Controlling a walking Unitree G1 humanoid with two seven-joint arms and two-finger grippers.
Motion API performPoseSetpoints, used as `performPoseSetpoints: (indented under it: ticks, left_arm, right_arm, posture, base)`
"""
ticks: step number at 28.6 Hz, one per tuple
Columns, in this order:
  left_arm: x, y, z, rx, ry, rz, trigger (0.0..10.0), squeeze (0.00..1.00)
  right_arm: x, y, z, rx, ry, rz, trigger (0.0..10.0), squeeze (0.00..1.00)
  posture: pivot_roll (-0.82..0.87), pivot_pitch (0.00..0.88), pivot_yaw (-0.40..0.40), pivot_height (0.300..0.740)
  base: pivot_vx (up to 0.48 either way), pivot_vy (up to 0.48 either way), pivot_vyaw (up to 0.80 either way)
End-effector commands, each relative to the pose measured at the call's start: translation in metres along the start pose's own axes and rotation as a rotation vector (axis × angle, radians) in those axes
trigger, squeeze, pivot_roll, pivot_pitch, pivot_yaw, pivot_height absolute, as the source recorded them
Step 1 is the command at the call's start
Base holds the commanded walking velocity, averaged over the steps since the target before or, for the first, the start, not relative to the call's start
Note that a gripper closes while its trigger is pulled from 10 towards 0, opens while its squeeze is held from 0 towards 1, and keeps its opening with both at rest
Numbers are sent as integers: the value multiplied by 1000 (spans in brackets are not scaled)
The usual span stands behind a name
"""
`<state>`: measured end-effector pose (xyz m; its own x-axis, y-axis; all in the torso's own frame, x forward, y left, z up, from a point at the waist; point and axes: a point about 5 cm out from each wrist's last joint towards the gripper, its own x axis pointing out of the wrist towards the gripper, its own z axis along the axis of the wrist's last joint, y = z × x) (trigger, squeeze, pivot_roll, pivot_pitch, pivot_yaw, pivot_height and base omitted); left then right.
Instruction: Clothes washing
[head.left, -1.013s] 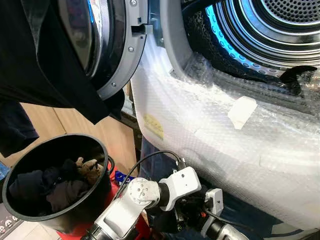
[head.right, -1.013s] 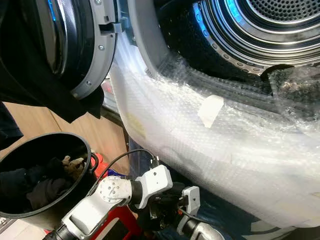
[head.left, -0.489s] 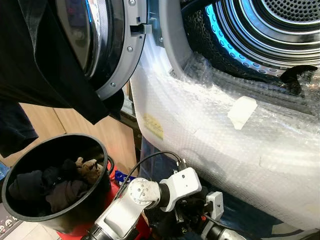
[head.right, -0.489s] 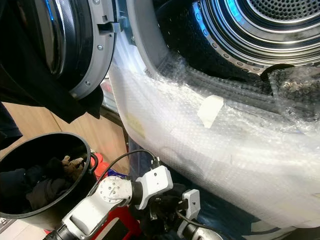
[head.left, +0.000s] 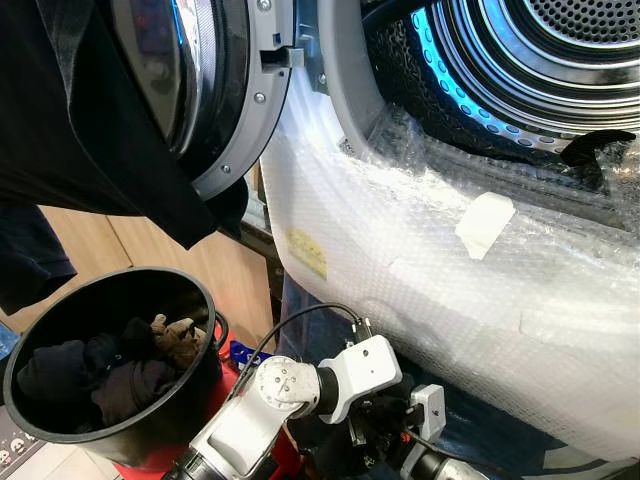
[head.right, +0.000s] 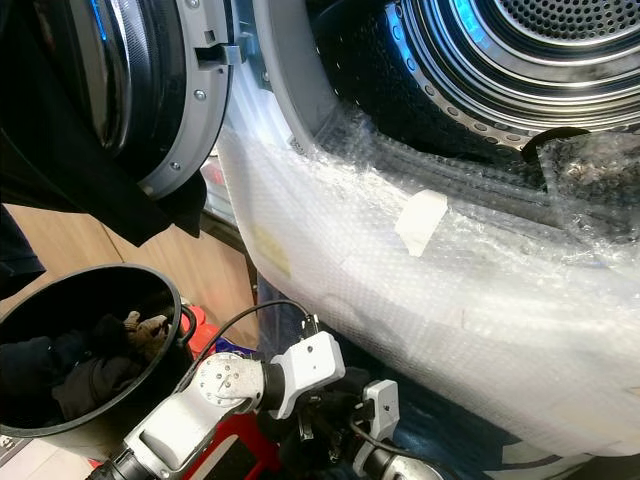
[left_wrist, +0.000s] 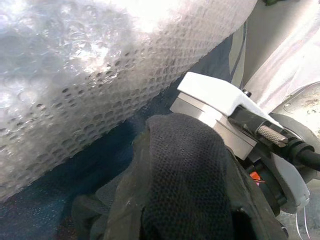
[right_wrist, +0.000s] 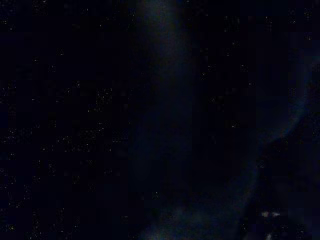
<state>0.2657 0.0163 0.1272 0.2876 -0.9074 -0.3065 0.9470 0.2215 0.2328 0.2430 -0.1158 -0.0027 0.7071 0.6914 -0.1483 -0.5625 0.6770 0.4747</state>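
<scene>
One yellowish label, text unreadable, on bubble-wrapped washer front.

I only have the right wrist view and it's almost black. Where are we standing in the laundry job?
Observer: Right in front of the washing machine; its front is wrapped in bubble wrap and the door is swung open to the robot's left.
Operator: Any laundry within reach?
Observer: A black bucket on the left holds dark clothes.
Operator: Anything already at the machine?
Observer: A black garment hangs over the open door, and a dark scrap lies at the drum's lip.
Operator: And the left arm?
Observer: It is low beneath the machine's front; in its wrist view a dark mesh fabric sits right before the camera.
</scene>
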Motion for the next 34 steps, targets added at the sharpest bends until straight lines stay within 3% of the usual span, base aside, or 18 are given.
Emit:
performPoseSetpoints:
  ticks: [1,16,19,20,22,23,24,32,34]
  left_arm:
    - [1,4,25,57,-104,2,0,0]
    - [-1,9,25,48,-115,64,0,0]
    - [-1,10,24,53,-114,82,3098,0]
    - [-2,11,24,56,-114,97,8392,0]
    - [-2,11,23,57,-114,103,8392,0]
    - [-2,11,23,52,-116,109,10000,0]
    - [-3,13,23,27,-126,122,10000,1000]
    - [-11,14,21,6,-127,146,10000,1000]
    - [-20,14,21,-18,-125,151,10000,1000]
  right_arm:
    - [-1,3,-14,26,59,-8,0,0]
    - [4,5,-13,26,46,13,0,0]
    - [5,6,-14,24,56,18,0,0]
    - [5,7,-16,22,68,17,0,0]
    - [5,7,-16,21,71,17,0,0]
    - [5,7,-17,20,73,17,0,0]
    - [5,7,-17,21,74,19,0,0]
    - [7,9,-17,20,75,27,0,0]
    - [6,9,-19,11,91,30,0,0]
  posture:
    - [57,102,-3,740]
    - [58,107,-6,740]
    - [60,108,-5,740]
    - [59,106,-5,740]
    - [59,106,-5,740]
    - [59,107,-5,740]
    - [60,109,-5,740]
    - [62,108,-1,740]
    - [61,109,-3,740]
  base:
    - [0,0,0]
    - [0,0,0]
    - [0,0,0]
    - [0,0,0]
    - [0,0,0]
    - [0,0,0]
    - [0,0,0]
    - [0,0,0]
    - [0,0,0]
